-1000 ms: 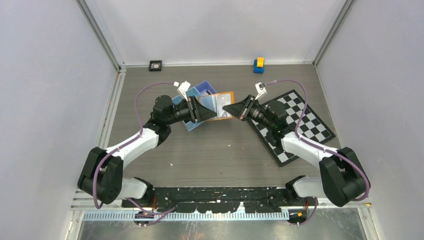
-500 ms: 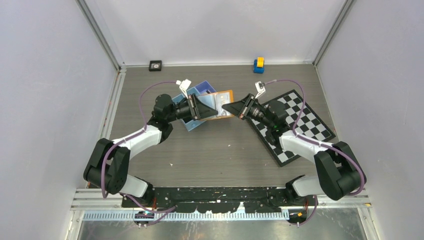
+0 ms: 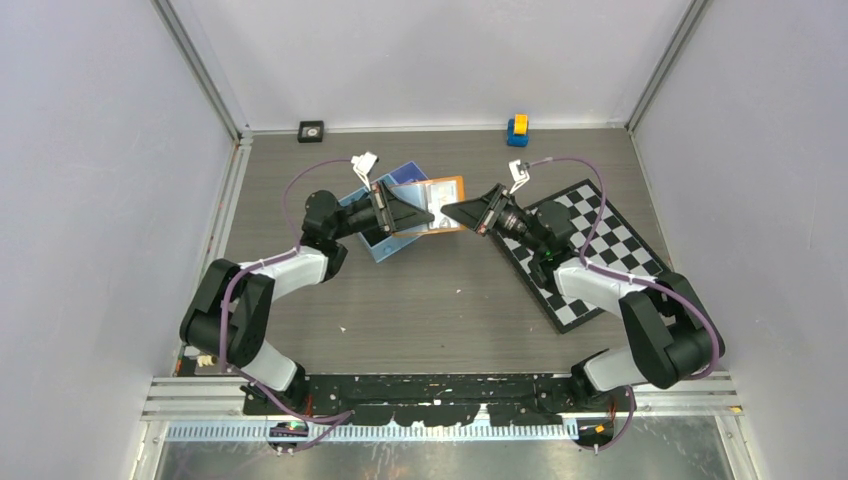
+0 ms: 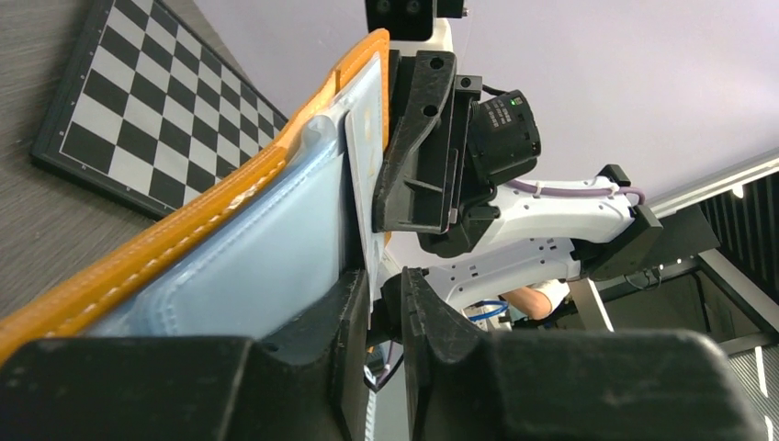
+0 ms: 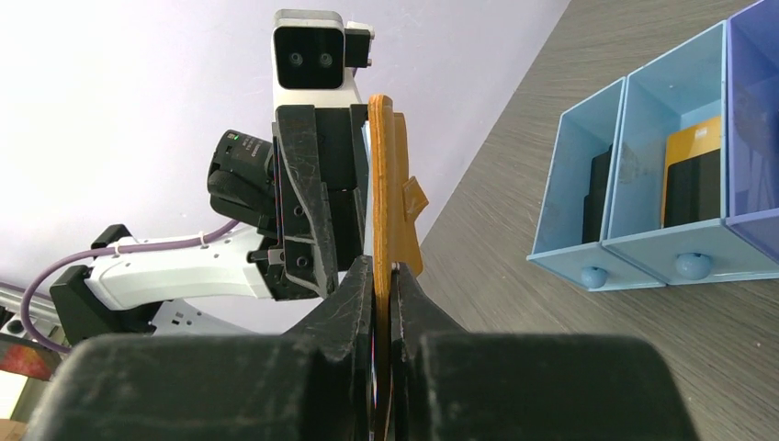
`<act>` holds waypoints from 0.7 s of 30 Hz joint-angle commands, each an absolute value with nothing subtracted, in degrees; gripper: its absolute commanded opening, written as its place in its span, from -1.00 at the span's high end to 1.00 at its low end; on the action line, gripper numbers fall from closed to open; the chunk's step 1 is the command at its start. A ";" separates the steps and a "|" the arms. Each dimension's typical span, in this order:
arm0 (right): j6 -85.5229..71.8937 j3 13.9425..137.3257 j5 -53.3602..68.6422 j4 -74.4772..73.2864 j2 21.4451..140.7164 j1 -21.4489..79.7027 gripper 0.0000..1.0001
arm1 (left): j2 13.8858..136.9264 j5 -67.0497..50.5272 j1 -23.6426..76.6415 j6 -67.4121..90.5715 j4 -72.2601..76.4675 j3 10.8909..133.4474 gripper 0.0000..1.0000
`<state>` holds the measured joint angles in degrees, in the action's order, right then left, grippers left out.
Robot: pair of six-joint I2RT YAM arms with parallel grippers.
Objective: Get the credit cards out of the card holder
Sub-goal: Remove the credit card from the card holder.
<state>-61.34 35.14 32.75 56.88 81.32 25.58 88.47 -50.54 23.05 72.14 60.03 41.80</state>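
The orange card holder (image 3: 447, 187) hangs open in the air between my two grippers, pale inside facing up. My right gripper (image 3: 450, 211) is shut on its orange edge (image 5: 379, 184), jaws tight on both sides (image 5: 384, 271). In the left wrist view the holder (image 4: 184, 220) shows its pale blue lining. A white credit card (image 4: 360, 184) sticks out of it, its edge running down between my left gripper's (image 4: 384, 276) jaws. The card lies against one finger, the jaws a little apart. The left gripper (image 3: 428, 215) faces the right one closely.
A blue three-compartment tray (image 3: 378, 246) lies under the left gripper; it (image 5: 634, 230) holds a gold card (image 5: 694, 138) and dark items. A chessboard (image 3: 600, 250) lies under the right arm. A yellow-and-blue block (image 3: 517, 130) and a small black square (image 3: 311, 130) sit at the far edge.
Both grippers and the holder have moved a little toward the far side together. The left arm's elbow has swung inward and its wrist has risen.
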 commanded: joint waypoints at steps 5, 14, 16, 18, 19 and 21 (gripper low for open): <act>-60.94 37.49 36.71 58.08 81.73 27.98 0.99 | 86.64 -51.84 23.91 71.62 64.36 42.53 0.72; -59.07 36.39 33.80 55.00 79.06 27.88 0.40 | 83.85 -48.78 21.41 67.23 55.72 40.80 1.00; -58.98 35.82 33.06 55.08 78.42 27.66 0.39 | 83.28 -47.62 21.04 65.39 52.69 40.69 1.00; -58.74 35.09 32.01 55.15 77.52 27.31 0.39 | 83.17 -47.46 20.84 64.69 50.72 40.90 1.00; -58.42 34.48 31.16 54.59 76.93 27.07 0.41 | 83.15 -47.48 20.75 64.58 50.13 41.04 1.00; -57.95 33.52 29.60 53.78 75.72 26.59 0.41 | 83.24 -47.46 20.61 64.36 49.44 41.09 1.00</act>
<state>-59.86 34.65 32.40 53.21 80.05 27.38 85.03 -48.88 21.26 67.02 51.94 40.71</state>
